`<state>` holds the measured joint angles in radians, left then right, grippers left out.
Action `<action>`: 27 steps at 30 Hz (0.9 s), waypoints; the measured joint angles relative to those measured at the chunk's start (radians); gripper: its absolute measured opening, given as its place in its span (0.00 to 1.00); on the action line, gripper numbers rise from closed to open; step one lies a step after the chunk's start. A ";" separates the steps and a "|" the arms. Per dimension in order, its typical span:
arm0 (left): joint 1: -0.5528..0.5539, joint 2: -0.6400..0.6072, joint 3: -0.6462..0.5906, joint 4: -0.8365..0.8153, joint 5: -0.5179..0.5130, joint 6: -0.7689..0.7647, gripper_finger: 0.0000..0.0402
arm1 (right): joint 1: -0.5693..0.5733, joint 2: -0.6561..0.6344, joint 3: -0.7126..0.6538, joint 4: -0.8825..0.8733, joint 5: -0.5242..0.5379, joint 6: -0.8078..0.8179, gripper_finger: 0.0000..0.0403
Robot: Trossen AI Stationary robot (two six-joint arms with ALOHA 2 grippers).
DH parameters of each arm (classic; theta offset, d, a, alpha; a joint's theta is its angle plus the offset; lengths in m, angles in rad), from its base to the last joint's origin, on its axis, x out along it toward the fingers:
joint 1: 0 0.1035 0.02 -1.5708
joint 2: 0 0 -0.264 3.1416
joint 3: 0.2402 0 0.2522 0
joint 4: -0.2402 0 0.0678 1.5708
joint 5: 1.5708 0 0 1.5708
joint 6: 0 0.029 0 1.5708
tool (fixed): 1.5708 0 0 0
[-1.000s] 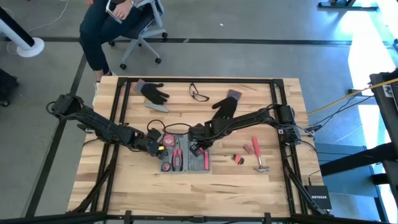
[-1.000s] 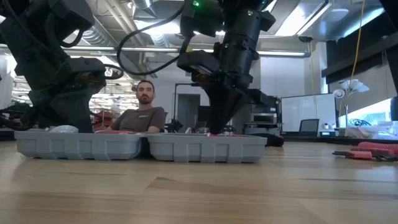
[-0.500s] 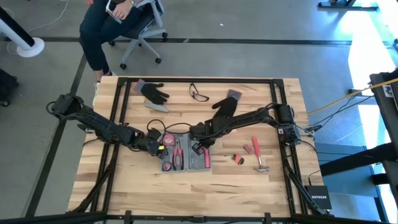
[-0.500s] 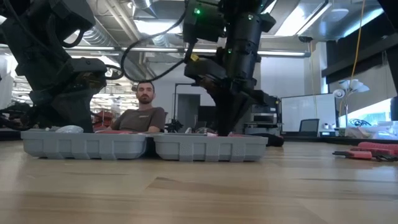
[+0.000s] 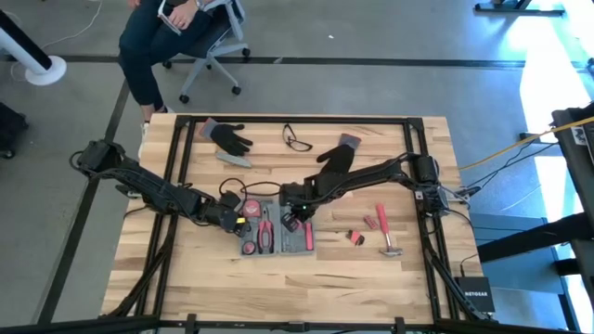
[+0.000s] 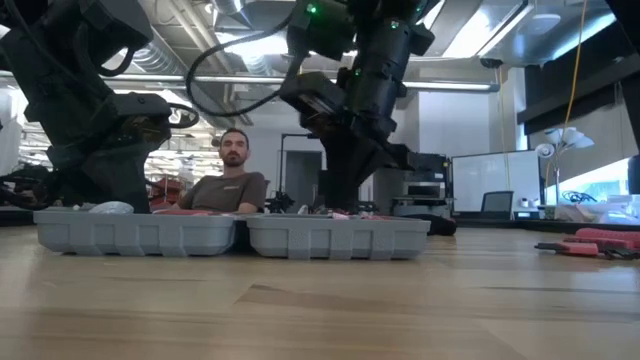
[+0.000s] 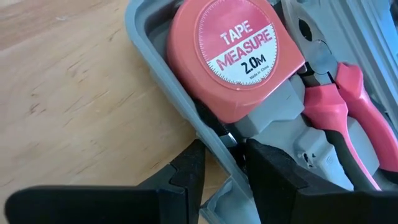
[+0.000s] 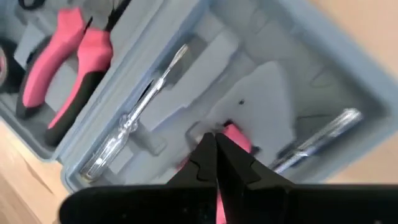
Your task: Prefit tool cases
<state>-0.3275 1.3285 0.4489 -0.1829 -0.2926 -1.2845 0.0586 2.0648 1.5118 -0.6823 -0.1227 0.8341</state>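
The tool case (image 5: 276, 237), a flat blue-grey plastic case, is lying open near the middle of the wooden table (image 5: 186, 278), its two halves side by side so that its long axis is running across the table from the left arm's side toward the right arm's side, its moulded recesses facing up. In the low view its two grey walls (image 6: 230, 236) are meeting end to end on the tabletop.

The left gripper (image 7: 225, 163) is reaching in from the left end of the case, its two dark fingers (image 7: 186, 171) straddling the case's wall, one outside and one inside, gripping that rim just beside a red tape measure (image 7: 233, 53) seated in its recess. Pink-handled pliers (image 7: 339, 106) are lying in the next recess.

The right gripper (image 8: 216, 152) is hanging over the right half of the case, its fingers pressed together with nothing visibly between them, the tips pointing down at a small pink item (image 8: 236, 138) in a recess. A clear-handled screwdriver (image 8: 134, 121) is lying beside it, and a metal shaft (image 8: 317, 140) is resting nearer the case's edge.

Elsewhere on the table, two black gloves (image 5: 228, 136) and a pair of safety glasses (image 5: 296, 140) are lying along the far side, and a hammer (image 5: 387, 237) with a pink handle is lying well apart from the case on the right. A person (image 6: 228, 180) is sitting beyond the table.
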 joint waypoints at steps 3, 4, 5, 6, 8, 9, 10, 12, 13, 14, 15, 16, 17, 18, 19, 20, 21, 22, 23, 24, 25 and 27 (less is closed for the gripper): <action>0.000 0.000 0.000 0.000 -0.005 0.002 0.26 | 0.002 0.012 -0.001 0.039 -0.003 0.007 0.00; 0.000 0.000 0.000 0.000 -0.004 0.001 0.26 | 0.002 0.015 0.001 0.052 -0.006 0.018 0.00; 0.000 0.000 0.000 0.000 -0.005 0.001 0.26 | 0.001 0.015 0.001 0.057 -0.004 0.021 0.00; 0.000 0.000 0.000 0.000 -0.005 0.001 0.26 | 0.000 0.015 0.001 0.065 -0.003 0.022 0.00; 0.000 0.000 0.000 0.000 -0.006 0.000 0.26 | -0.001 0.015 0.001 0.081 -0.003 0.023 0.00; 0.000 0.000 0.000 0.000 -0.006 0.000 0.26 | -0.001 0.015 0.001 0.079 -0.003 0.023 0.00; 0.000 0.000 0.000 -0.001 -0.006 -0.001 0.26 | -0.001 0.015 0.001 0.079 -0.002 0.022 0.00; 0.000 0.000 0.000 -0.001 -0.007 -0.001 0.26 | 0.000 0.016 0.001 0.079 -0.002 0.021 0.00; 0.000 0.000 0.000 -0.001 -0.008 -0.002 0.26 | 0.000 0.023 0.002 0.087 -0.003 0.020 0.00; 0.000 0.000 0.000 -0.001 -0.009 -0.005 0.26 | 0.000 0.029 0.003 0.093 -0.013 0.021 0.00; 0.000 0.000 0.000 -0.001 -0.010 -0.009 0.26 | 0.000 0.036 0.002 0.091 -0.029 0.021 0.00; 0.000 0.000 0.000 -0.001 -0.010 -0.012 0.26 | 0.000 0.050 0.002 0.093 -0.039 0.021 0.00; 0.000 0.000 0.000 -0.002 -0.010 -0.016 0.26 | 0.001 0.058 0.002 0.109 -0.049 0.019 0.00; 0.000 0.000 0.000 -0.002 -0.010 -0.020 0.26 | 0.001 0.062 0.002 0.112 -0.054 0.019 0.00; 0.000 0.000 0.000 -0.003 -0.011 -0.025 0.26 | 0.001 0.064 0.001 0.106 -0.052 0.022 0.00; 0.000 0.000 0.000 -0.004 -0.011 -0.035 0.26 | 0.001 0.063 0.001 0.110 -0.044 0.021 0.00; 0.000 0.000 0.000 -0.006 -0.011 -0.041 0.26 | 0.001 0.062 0.002 0.115 -0.035 0.021 0.00; 0.000 0.000 0.000 -0.008 -0.011 -0.044 0.26 | 0.001 0.062 0.003 0.111 -0.030 0.021 0.00; 0.000 0.000 0.000 -0.008 -0.011 -0.045 0.26 | -0.001 0.062 0.003 0.099 -0.028 0.018 0.00; 0.000 0.000 0.000 -0.009 -0.011 -0.044 0.26 | -0.005 0.062 0.002 0.091 -0.026 0.010 0.00; 0.000 0.000 0.000 -0.010 -0.012 -0.043 0.26 | -0.008 0.062 0.002 0.087 -0.026 0.000 0.00; 0.000 0.000 0.001 -0.013 -0.012 -0.043 0.26 | -0.011 0.061 0.003 0.079 -0.027 -0.008 0.00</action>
<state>-0.3271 1.3285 0.4500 -0.1959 -0.3046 -1.3272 0.0472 2.1253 1.5145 -0.6036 -0.1494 0.8265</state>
